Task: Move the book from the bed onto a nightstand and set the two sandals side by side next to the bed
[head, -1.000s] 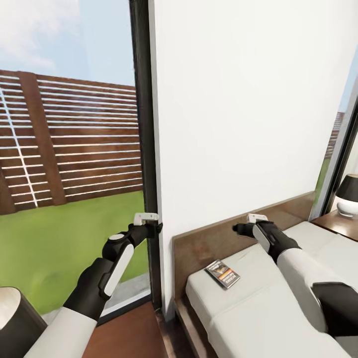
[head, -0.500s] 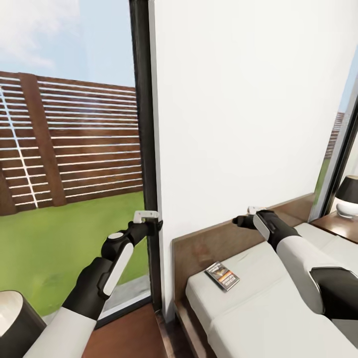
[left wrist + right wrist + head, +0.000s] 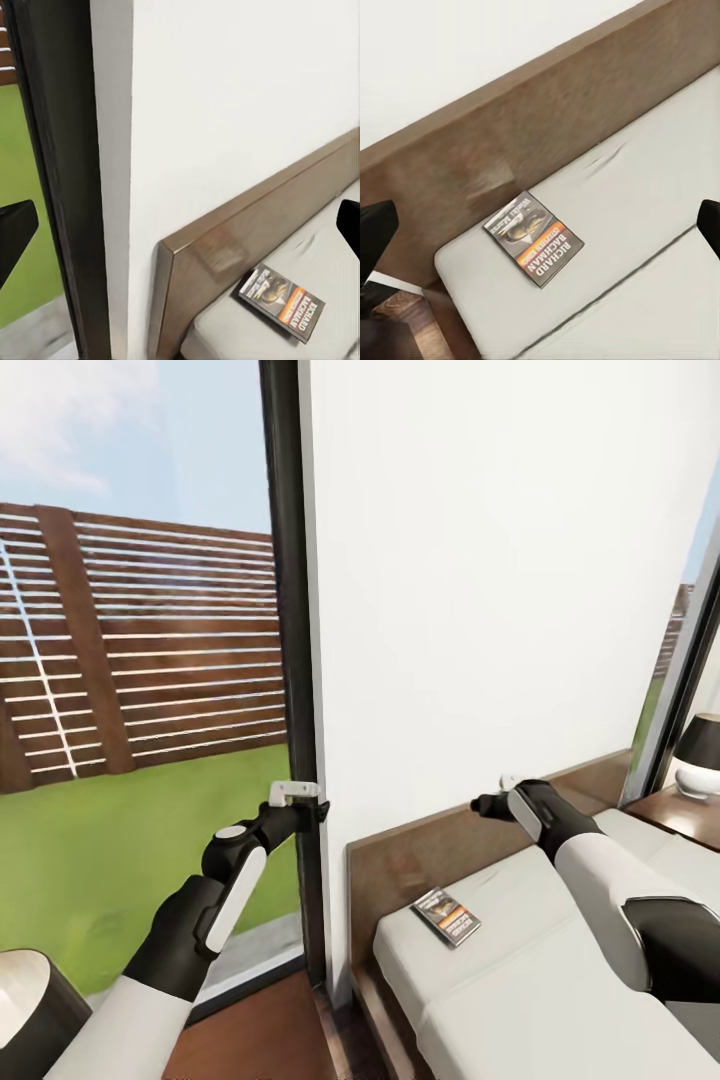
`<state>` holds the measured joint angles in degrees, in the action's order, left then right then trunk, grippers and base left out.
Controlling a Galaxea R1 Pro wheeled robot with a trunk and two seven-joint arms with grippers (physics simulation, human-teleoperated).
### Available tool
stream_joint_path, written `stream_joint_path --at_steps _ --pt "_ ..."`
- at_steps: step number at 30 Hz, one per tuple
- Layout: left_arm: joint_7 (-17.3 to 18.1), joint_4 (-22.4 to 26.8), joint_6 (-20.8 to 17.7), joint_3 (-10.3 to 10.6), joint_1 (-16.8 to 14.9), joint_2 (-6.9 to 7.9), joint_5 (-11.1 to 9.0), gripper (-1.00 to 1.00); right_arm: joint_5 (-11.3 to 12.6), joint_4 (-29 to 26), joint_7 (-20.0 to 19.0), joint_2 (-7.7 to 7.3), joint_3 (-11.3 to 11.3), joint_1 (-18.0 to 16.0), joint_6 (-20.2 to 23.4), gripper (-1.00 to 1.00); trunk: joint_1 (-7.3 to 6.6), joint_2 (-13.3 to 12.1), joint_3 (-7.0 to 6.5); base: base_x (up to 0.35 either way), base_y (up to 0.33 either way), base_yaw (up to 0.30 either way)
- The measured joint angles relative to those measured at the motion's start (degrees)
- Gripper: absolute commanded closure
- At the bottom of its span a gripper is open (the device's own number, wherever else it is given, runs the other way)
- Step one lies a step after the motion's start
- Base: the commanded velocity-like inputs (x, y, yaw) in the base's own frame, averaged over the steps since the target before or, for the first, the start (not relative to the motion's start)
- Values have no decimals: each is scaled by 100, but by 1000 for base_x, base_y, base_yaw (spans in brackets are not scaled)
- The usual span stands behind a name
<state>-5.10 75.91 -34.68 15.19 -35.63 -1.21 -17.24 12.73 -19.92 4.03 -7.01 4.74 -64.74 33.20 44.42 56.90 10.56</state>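
The book (image 3: 447, 915) lies flat on the light-grey mattress of the bed (image 3: 520, 980), close to the dark wooden headboard (image 3: 420, 850). Its orange band and white lettering show in the left wrist view (image 3: 283, 301) and the right wrist view (image 3: 535, 238). My right gripper (image 3: 482, 804) hangs open above the headboard, up and to the right of the book (image 3: 547, 216). My left gripper (image 3: 322, 811) is open beside the window frame, left of the bed (image 3: 187, 217). A nightstand (image 3: 690, 807) stands at the bed's far right. The sandals are out of view.
A lamp (image 3: 700, 755) stands on the nightstand. A dark round lamp shade (image 3: 25, 1000) sits at the lower left corner. A tall dark window frame (image 3: 290, 660) and a white wall (image 3: 500, 560) rise behind the headboard. Wood floor (image 3: 260, 1030) lies between window and bed.
My right gripper has risen a little above the headboard. The left arm has barely shifted, and the book has stayed put.
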Motion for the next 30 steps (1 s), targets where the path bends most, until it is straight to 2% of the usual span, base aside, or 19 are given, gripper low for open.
stream_joint_path --at_steps 7,30 --pt "23 -4 1 8 0 -17 -9 -100 19 -1 10 -16 -27 0 200 -100 -154 -281 -62 0 0 0" --pt "24 -30 2 12 0 -47 -10 -100 15 7 54 -24 -37 0 193 -100 -660 -1205 -263 0 0 0"
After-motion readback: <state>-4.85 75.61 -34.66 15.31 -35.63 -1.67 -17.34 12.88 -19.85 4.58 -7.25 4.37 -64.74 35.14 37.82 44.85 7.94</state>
